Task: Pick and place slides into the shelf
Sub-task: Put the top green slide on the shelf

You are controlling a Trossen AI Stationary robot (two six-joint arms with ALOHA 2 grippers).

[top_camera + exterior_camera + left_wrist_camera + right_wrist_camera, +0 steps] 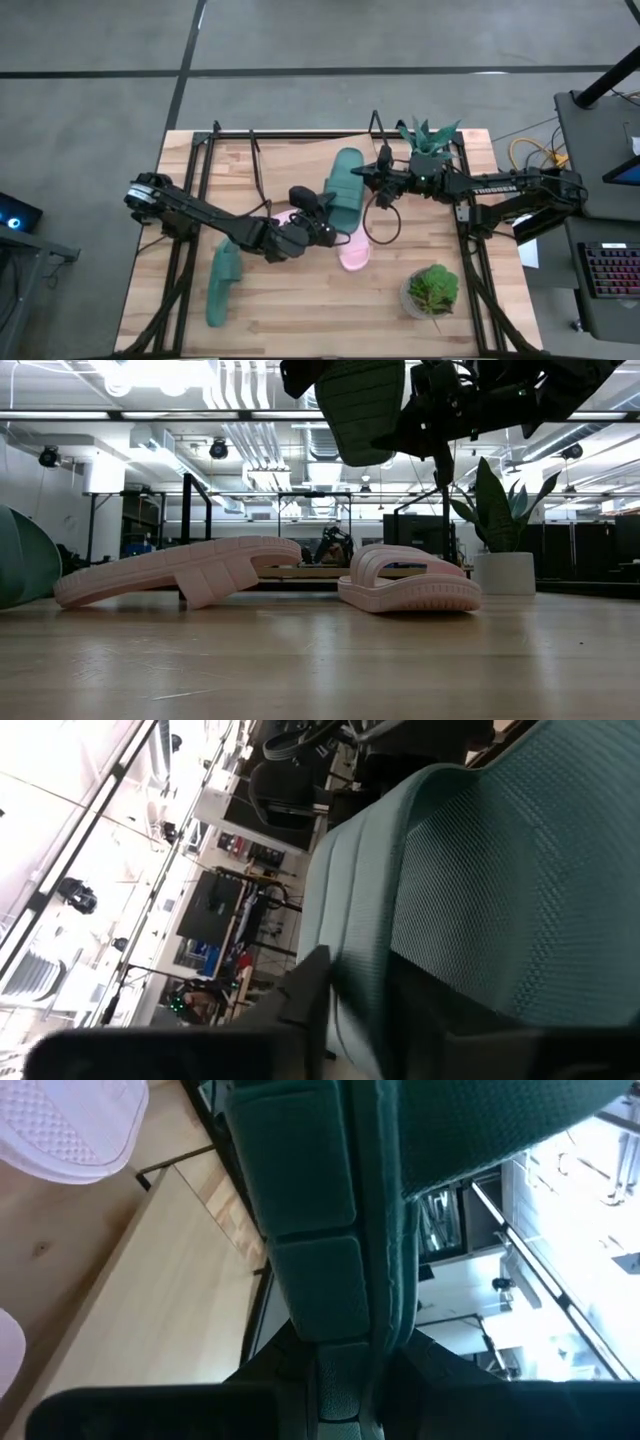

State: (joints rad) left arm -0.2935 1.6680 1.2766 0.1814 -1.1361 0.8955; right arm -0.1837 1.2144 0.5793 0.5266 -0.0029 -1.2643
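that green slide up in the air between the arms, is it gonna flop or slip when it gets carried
The raised teal slide probably sags little: in the low view it hangs clear of the table without drooping. Its textured sole should resist slipping. The right end effector pinches only a thin edge, so it may swing; the left end effector at its other end could steady it.

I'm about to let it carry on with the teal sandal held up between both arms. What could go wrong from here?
1. Both the left gripper and the right gripper are at the raised teal slide; if they pull differently it may twist free and drop.
2. The two pink slides lie right beneath it, so a fall could knock them.
3. The potted plant stands close beside the right arm and could get clipped.
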